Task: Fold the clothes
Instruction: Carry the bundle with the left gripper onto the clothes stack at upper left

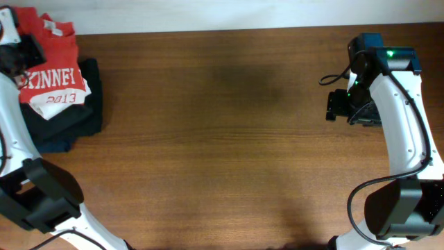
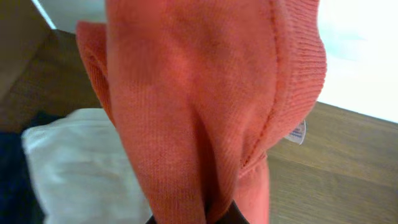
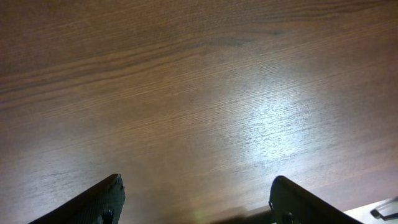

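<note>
The red-orange T-shirt (image 1: 52, 62) with white lettering and "2013" is bunched at the table's far left corner, partly over a pile of dark garments. My left gripper (image 1: 24, 52) is shut on a fold of it; in the left wrist view the shirt (image 2: 205, 106) hangs up from the jaws (image 2: 211, 214) and fills the frame, its collar and label showing at the right. My right gripper (image 1: 340, 105) is open and empty over bare wood at the right; its two fingertips (image 3: 196, 199) frame only the tabletop.
Dark navy/black folded garments (image 1: 76, 118) lie under and beside the shirt. A white folded garment (image 2: 81, 162) shows below the shirt in the left wrist view. The brown wooden table (image 1: 222, 139) runs between the arms; its far edge (image 1: 222, 29) meets a white wall.
</note>
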Controlling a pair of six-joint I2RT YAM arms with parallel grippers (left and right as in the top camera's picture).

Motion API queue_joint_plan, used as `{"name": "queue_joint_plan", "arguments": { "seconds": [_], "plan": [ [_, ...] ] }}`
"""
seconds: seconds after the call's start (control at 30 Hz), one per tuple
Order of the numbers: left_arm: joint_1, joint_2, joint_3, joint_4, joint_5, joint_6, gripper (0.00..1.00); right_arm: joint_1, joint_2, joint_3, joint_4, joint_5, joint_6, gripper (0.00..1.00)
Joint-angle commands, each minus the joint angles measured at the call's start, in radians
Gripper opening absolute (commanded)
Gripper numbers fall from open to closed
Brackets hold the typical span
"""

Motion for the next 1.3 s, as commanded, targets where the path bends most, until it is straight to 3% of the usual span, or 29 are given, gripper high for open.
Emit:
{"name": "queue_joint_plan", "arguments": {
  "seconds": [0.0,0.17,0.2,0.3,0.33,0.5,0.6,0.83,1.0,1.13,1.27],
  "plan": [
    [0.031,0.052,0.02,0.034,0.008,-0.006,0.01,-0.008,-0.019,0.016,-0.006,0.002,-0.008,0.79],
    [0.08,0.121,0.02,0.102,0.007,-0.005,0.02,-0.008,-0.019,0.016,-0.011,0.002,-0.008,0.79],
    [0.095,0.138,0.02,0.126,0.007,-0.005,0.29,-0.008,-0.019,0.016,-0.013,0.002,-0.008,0.78],
    [0.126,0.156,0.02,0.149,0.008,-0.006,0.95,-0.008,-0.019,0.016,-0.017,0.002,-0.008,0.79],
    [0.143,0.151,0.027,0.169,0.016,-0.014,0.99,-0.008,-0.019,0.016,-0.019,0.002,-0.008,0.79],
    [0.171,0.105,0.239,0.14,0.25,-0.055,0.99,-0.008,-0.019,0.016,-0.02,0.002,-0.008,0.79],
    [0.138,0.11,0.253,0.105,0.441,-0.056,0.99,-0.008,-0.019,0.016,-0.021,0.002,-0.008,0.79],
    [0.095,0.254,0.085,-0.001,0.495,-0.055,0.99,-0.008,-0.019,0.016,-0.025,0.002,-0.008,0.78],
    [0.145,0.398,-0.07,0.016,0.393,-0.047,0.99,-0.008,-0.019,0.016,-0.047,0.002,-0.009,0.79],
    [0.209,0.438,-0.09,0.026,0.545,-0.045,0.99,-0.008,-0.019,0.016,-0.047,0.002,-0.009,0.79],
    [0.221,0.394,-0.08,0.025,0.574,-0.031,0.99,-0.008,-0.019,0.016,-0.048,0.002,-0.009,0.79]
  ]
}}
